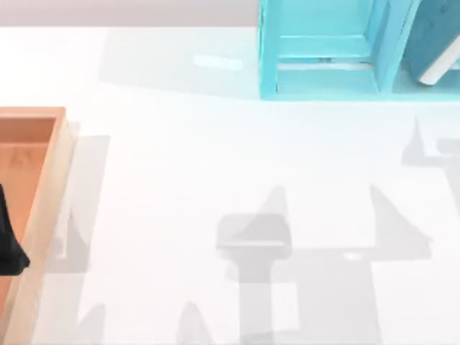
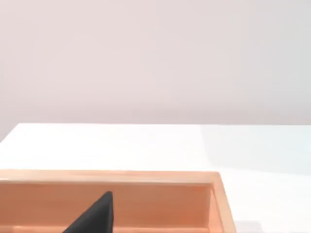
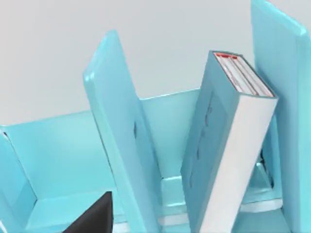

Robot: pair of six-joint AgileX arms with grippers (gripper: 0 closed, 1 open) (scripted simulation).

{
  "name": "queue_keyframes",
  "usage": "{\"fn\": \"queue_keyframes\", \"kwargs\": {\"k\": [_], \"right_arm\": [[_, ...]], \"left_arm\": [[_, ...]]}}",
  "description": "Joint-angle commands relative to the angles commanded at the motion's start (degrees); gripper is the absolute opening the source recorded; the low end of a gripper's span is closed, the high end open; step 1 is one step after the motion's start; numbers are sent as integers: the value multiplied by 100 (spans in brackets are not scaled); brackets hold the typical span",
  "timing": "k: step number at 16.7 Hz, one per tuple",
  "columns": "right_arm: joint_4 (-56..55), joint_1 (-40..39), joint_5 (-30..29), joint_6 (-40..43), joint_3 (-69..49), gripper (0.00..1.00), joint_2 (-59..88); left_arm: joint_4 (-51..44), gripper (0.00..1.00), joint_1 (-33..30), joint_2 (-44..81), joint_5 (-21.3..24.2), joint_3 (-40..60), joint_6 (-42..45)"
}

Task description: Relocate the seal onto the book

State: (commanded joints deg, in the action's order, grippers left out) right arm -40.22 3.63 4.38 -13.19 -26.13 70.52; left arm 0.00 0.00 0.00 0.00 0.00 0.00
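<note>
Book (image 3: 228, 145) leans in the shelf (image 1: 323, 50), far right; seal unseen.
Your right hand (image 3: 95, 216) faces the book; left hand (image 1: 8, 241) sits over the tray (image 1: 43, 194). Neither hand's opening can be told. Find the seal first.

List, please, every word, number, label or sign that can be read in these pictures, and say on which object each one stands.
None can be read.
Book, leaning in the light-blue shelf unit: faint embossed marks on its cover, not legible.
Wooden tray: no print.
Table: plain, shadows only.
</note>
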Motion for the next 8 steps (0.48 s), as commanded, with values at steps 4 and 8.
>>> {"fn": "queue_keyframes", "kwargs": {"k": [4,8], "right_arm": [[-1117,89,133,-363,-727,100,1949],[-2045,163,242,-662,-1332,100,3556]], "left_arm": [[0,100,0,0,0,0,0],[0,100,0,0,0,0,0]]}}
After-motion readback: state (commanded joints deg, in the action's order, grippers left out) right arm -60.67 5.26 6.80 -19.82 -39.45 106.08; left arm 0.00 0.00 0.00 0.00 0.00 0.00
